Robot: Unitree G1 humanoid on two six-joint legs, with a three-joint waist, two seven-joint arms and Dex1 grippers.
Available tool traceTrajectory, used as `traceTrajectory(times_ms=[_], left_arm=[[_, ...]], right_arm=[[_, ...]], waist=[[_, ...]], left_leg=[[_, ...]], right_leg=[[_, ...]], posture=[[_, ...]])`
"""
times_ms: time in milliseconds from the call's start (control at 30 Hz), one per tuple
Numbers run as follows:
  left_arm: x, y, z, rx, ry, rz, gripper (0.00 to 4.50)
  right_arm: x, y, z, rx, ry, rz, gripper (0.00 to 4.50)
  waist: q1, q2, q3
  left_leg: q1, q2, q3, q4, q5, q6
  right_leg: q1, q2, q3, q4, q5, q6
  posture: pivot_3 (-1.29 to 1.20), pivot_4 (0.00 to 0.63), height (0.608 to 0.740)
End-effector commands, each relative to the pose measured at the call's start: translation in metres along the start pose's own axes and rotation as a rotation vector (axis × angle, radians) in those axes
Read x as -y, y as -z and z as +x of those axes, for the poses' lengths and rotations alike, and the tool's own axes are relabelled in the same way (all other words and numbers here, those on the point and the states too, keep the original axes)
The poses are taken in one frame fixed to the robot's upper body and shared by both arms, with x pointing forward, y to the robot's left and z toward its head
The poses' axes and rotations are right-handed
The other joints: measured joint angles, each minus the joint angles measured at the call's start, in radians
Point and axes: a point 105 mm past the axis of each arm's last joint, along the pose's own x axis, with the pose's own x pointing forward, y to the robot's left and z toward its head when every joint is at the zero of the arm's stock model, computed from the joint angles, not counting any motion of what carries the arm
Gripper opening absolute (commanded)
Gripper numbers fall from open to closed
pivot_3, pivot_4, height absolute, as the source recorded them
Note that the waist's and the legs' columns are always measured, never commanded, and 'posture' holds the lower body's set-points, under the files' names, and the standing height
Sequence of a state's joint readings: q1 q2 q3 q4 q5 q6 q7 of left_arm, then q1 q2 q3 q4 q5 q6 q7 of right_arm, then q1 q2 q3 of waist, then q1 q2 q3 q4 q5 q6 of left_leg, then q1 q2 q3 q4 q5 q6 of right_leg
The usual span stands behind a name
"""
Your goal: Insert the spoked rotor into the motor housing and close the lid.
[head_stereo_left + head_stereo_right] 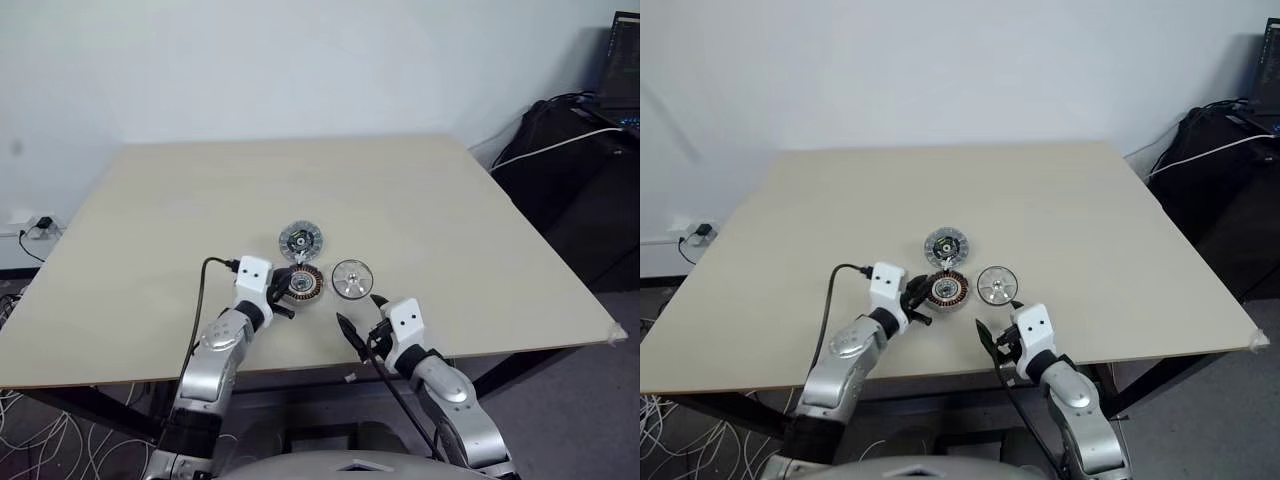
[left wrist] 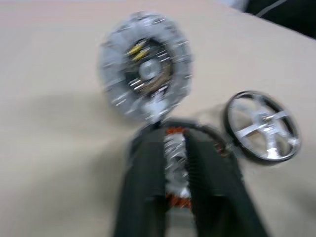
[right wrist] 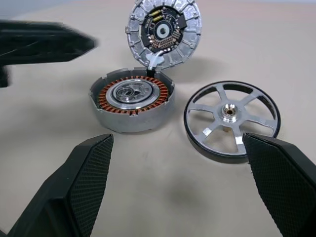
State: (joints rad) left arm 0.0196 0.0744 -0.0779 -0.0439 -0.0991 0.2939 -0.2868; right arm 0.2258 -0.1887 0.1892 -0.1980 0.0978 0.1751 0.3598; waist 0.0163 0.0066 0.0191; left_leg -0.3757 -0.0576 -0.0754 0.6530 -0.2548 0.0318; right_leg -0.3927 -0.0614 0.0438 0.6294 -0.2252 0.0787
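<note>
**Inspecting motor parts on bench: housing open, rotor out, lid off**

Found the motor housing flat on the pale wooden table, towards the near edge and roughly midway across. Shows its copper-brown winding ring and silver centre facing up, with nothing seated inside.

Found the lid just behind the housing, on the far side from the robot. Stands steeply tilted with its dark face and green-yellow bits towards the robot, ribbed silver rim all round. Sits right against the housing's far rim, with a small pale tab bridging the two. Cannot tell whether the rims themselves touch.

Found the spoked rotor flat on the table just beside the housing, on the robot's right. Stands apart from the housing by a narrow strip of bare table. Shows bright spokes, a dark rim and a small hub at centre.

Noted the left gripper at the housing's left side, pointing across it towards the lid. Has its two black fingers drawn together, leaving only a thin slit through which the copper windings show. Holds nothing that can be made out. Cannot confirm contact with the housing wall.

Noted the right gripper near the table's front edge, short of both housing and rotor. Has its fingers spread wide apart and empty, one towards the housing and one towards the rotor, touching neither.

Noted a black bag with a white cable off the table's right side.
</note>
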Motion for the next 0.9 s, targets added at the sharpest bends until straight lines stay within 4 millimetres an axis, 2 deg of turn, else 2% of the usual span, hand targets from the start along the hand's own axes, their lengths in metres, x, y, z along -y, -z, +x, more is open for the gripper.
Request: traceTrajectory(times_ms=[33, 100, 167, 367, 500, 667, 900], left_arm=[[-0.026, -0.012, -0.015, 0.096, -0.184, 0.005, 0.00], [-0.038, -0.006, -0.025, 0.106, -0.300, -0.021, 0.00], [-0.041, 0.000, -0.035, 0.120, -0.369, -0.020, 0.00], [-0.017, 0.009, -0.041, 0.138, -0.327, -0.010, 0.00], [-0.017, 0.011, -0.041, 0.134, -0.323, -0.001, 0.00], [-0.018, 0.013, -0.041, 0.129, -0.329, -0.005, 0.00], [-0.017, 0.012, -0.040, 0.136, -0.318, -0.013, 0.00]], right_arm=[[0.000, -0.018, 0.012, 0.032, 0.009, -0.009, 4.31], [-0.003, -0.021, 0.019, 0.019, -0.006, -0.007, 3.92], [-0.011, -0.021, 0.029, -0.013, -0.039, -0.019, 3.27], [-0.029, -0.018, 0.059, -0.090, -0.124, -0.059, 1.33], [-0.036, -0.021, 0.074, -0.113, -0.162, -0.086, 0.04], [-0.041, -0.030, 0.085, -0.123, -0.188, -0.049, 0.04], [-0.050, -0.030, 0.092, -0.215, -0.227, -0.017, 0.04]], waist=[[0.001, 0.000, 0.000], [0.002, 0.000, 0.000], [0.003, 0.000, 0.000], [0.009, -0.001, 0.000], [0.004, -0.001, 0.000], [-0.004, 0.000, 0.000], [-0.004, 0.000, 0.000]], left_leg=[[0.000, 0.000, 0.000, 0.000, 0.000, 0.000], [0.000, 0.000, 0.000, 0.000, -0.001, -0.002], [0.000, 0.000, 0.000, 0.000, -0.001, -0.002], [0.000, 0.000, 0.000, 0.000, -0.002, -0.003], [0.000, 0.000, 0.000, 0.000, -0.002, -0.003], [0.000, 0.000, 0.000, 0.000, -0.001, -0.001], [0.000, 0.000, 0.000, 0.000, -0.001, -0.001]], right_leg=[[0.000, 0.000, 0.000, 0.000, 0.000, 0.000], [0.000, 0.000, 0.000, 0.000, 0.000, 0.000], [0.000, 0.000, 0.000, 0.000, 0.000, 0.000], [0.000, -0.001, 0.000, 0.000, 0.000, 0.000], [0.000, 0.000, -0.001, 0.000, 0.000, 0.000], [-0.001, 0.000, -0.001, 0.000, 0.001, -0.001], [-0.001, 0.000, -0.001, 0.000, 0.003, -0.005]], posture=[[0.00, 0.000, 0.740], [0.00, 0.000, 0.740], [0.00, 0.000, 0.740], [0.00, 0.000, 0.740], [0.00, 0.000, 0.740], [0.00, 0.000, 0.740], [0.00, 0.000, 0.740]])
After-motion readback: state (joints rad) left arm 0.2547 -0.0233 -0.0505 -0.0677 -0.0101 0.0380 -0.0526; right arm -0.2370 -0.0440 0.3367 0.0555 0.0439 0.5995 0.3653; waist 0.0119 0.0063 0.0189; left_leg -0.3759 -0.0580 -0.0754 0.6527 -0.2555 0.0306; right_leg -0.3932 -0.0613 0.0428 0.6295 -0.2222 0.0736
